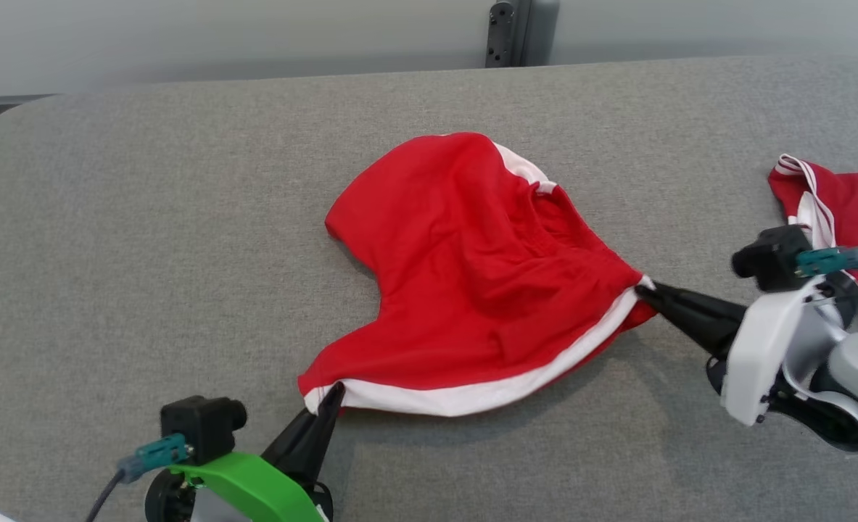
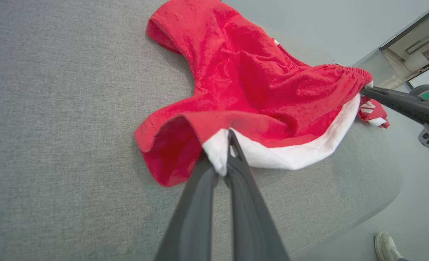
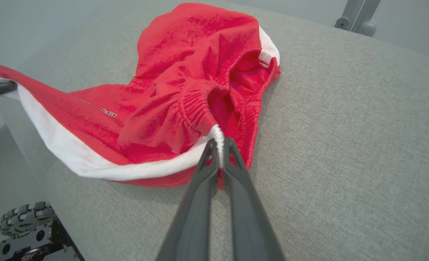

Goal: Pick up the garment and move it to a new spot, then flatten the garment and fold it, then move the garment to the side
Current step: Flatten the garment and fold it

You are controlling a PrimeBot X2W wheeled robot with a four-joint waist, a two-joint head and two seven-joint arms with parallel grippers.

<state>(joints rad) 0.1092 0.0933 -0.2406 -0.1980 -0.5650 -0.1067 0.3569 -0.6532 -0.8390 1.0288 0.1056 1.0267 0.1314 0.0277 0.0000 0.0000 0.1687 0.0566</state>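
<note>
The garment [image 1: 472, 275] is a pair of red shorts with a white side stripe, lying rumpled in the middle of the grey table. My left gripper [image 1: 334, 395] is shut on its near-left corner, where the white stripe ends at a leg hem [image 2: 218, 152]. At the garment's right end my right gripper [image 1: 646, 290] is shut on the elastic waistband [image 3: 218, 136]. The white stripe [image 1: 487, 391] runs between the two grips along the near edge. The left wrist view shows the right gripper's fingers [image 2: 388, 99] at the far end of the garment [image 2: 258, 79].
A second red and white garment [image 1: 835, 203] lies at the table's right edge, behind my right wrist. A grey post [image 1: 519, 32] stands beyond the far edge of the grey table [image 1: 182, 217]. A person's shoe [image 2: 386, 246] is on the floor beside the table.
</note>
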